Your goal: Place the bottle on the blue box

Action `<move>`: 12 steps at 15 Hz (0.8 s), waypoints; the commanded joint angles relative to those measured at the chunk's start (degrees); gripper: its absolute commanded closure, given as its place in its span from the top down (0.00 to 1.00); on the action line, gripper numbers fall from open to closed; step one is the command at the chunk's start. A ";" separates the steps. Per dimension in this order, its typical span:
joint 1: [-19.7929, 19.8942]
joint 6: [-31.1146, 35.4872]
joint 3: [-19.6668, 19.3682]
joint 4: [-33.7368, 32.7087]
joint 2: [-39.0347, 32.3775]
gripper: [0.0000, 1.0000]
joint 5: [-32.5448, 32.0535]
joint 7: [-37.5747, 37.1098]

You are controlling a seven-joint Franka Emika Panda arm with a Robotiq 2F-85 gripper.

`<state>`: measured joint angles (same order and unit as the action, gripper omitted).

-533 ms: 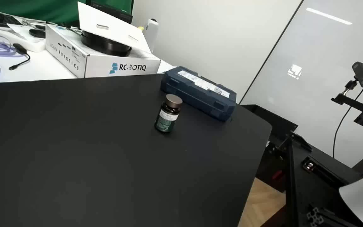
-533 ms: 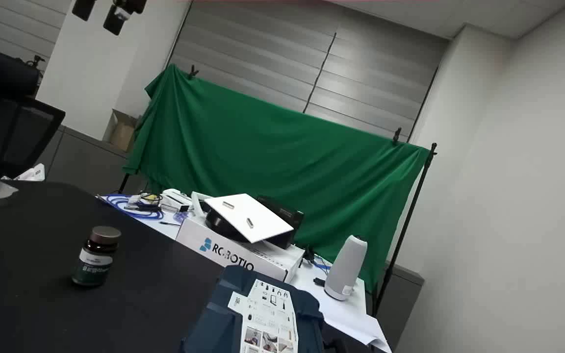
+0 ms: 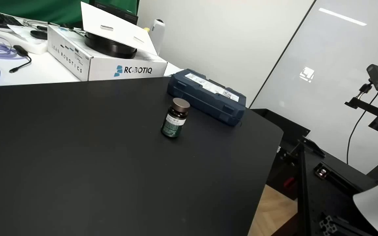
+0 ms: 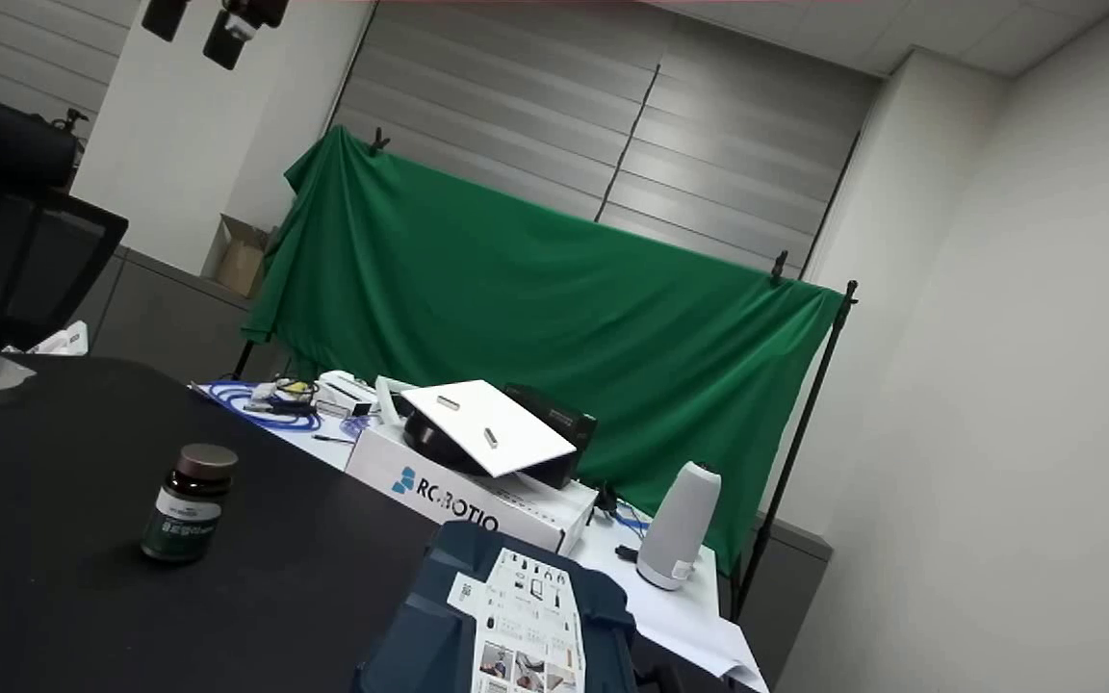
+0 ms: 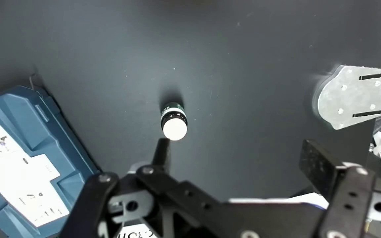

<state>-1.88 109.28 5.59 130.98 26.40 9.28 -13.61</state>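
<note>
The bottle (image 3: 175, 119) stands upright on the black table in both exterior views (image 4: 187, 510), with a brown cap, pale label band and dark green body. The blue box (image 3: 205, 98) lies behind it, flat and long, with a white label sheet on top; it also shows in an exterior view (image 4: 420, 630). In the wrist view, my gripper (image 5: 236, 142) is open and empty, high above the table. The bottle (image 5: 174, 122) shows just beyond the left fingertip, apart from it. The blue box (image 5: 18, 115) is at the left of that view.
A white box with black lettering (image 3: 126, 70) stands past the table edge, with a tilted white board (image 3: 116, 26) on top. A silver flat plate (image 5: 356, 94) lies at the table's edge in the wrist view. A white rounded device (image 4: 678, 525) stands behind the blue box.
</note>
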 commanded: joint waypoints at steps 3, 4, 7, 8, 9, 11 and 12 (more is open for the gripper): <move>1.18 3.14 -0.25 -1.84 -3.74 1.00 -1.57 -0.50; 1.72 4.88 -0.34 -2.31 -5.25 1.00 -2.07 -1.02; 3.89 12.43 -0.64 -3.43 -11.19 1.00 -4.53 -3.01; 4.68 15.06 -0.71 -3.78 -13.52 1.00 -5.89 -3.99; 5.27 17.30 -0.83 -4.15 -15.61 1.00 -7.26 -5.03; 5.90 21.15 -1.34 -5.57 -20.89 1.00 -9.11 -7.87; 5.88 22.03 -1.64 -6.52 -23.35 1.00 -9.30 -9.60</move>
<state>3.90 129.56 4.55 129.25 10.55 1.95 -17.24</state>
